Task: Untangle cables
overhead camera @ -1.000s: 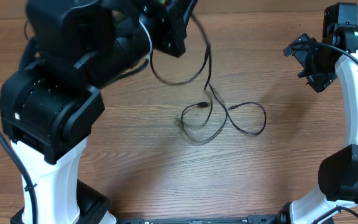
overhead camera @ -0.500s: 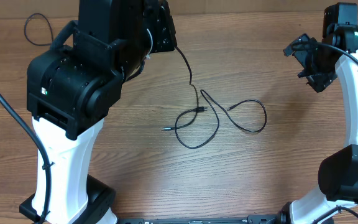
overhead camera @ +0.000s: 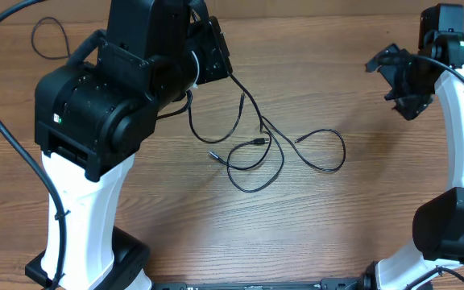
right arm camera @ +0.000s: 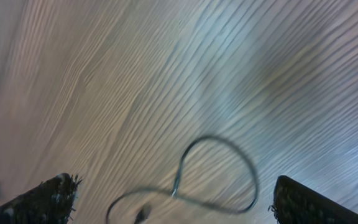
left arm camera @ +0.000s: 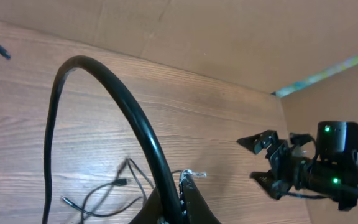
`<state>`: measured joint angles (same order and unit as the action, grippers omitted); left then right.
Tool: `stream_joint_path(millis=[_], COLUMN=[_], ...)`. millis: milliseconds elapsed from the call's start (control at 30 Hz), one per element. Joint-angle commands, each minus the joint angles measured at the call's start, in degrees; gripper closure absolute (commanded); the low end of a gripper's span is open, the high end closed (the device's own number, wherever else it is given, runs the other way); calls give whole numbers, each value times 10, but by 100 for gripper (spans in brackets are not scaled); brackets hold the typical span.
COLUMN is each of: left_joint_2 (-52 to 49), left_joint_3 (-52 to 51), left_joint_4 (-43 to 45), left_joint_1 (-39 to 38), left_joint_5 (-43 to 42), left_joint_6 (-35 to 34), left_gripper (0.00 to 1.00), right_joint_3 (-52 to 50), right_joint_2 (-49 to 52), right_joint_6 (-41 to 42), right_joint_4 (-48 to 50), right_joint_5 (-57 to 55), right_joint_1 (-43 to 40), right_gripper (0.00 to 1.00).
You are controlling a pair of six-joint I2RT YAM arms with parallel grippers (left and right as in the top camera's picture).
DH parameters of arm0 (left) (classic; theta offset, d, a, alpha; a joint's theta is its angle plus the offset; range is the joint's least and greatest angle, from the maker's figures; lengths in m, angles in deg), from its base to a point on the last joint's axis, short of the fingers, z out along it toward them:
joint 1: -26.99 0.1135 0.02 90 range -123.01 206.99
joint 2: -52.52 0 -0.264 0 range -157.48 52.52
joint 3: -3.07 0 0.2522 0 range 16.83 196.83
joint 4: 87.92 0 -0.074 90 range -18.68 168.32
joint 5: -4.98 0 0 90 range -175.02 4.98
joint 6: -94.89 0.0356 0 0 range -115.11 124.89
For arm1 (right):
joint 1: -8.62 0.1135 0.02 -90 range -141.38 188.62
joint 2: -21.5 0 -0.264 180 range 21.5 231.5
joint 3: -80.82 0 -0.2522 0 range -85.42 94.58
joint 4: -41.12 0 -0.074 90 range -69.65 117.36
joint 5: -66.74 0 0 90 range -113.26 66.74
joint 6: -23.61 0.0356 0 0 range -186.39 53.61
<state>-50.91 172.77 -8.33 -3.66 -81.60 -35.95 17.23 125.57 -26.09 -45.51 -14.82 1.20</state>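
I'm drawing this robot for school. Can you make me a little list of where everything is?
Left gripper: shut, with a strand of the cables running up into it
Right gripper: open, empty, off to the right of them
Cables: loose looped tangle lying mid-table on the wooden table
Separate strand: small loop in the far left corner

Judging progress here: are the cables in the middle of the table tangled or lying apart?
Tangled. The cables cross and loop over one another, with one strand running up to the left gripper.
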Motion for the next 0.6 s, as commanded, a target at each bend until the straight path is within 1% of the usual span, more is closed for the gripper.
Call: stream_joint_path(millis=[0,100,133,167,233,300,367,433,567], left_joint_2=[-13,-20,-21,-21,-21,-21,-21,-21,-21], left_joint_3=[-2,-2,-2,-2,-2,-2,-2,-2,-2], left_joint_4=[-2,-3,-3,-2,0,19,40,53,61], left_joint_1=[-2,-2,-2,-2,-2,-2,-2,-2,7], left_joint_5=[-7,-20,-25,-27,-40,-75,-89,-81,-17], left_joint_6=[-29,-31,-44,-64,-112,-164,-166,-166,-166], left_gripper=[96,96,96,96,96,96,96,96,96], right_joint_3=[5,5,5,5,5,5,5,5,5], right_joint_2=[-23,-23,-23,-23,-23,-23,-23,-23,-23], right_joint_6=[4,2,-2,-23,-100,-172,-224,-257,-332], right_joint_4=[-7,-14,-12,-8,9,17,20,21,25], right_joint_5=[121,158,195,219,258,266,266,267,263], right_joint_1=[0,0,2,5,21,57,92,123,195], right_gripper=[0,0,0,0,0,0,0,0,0])
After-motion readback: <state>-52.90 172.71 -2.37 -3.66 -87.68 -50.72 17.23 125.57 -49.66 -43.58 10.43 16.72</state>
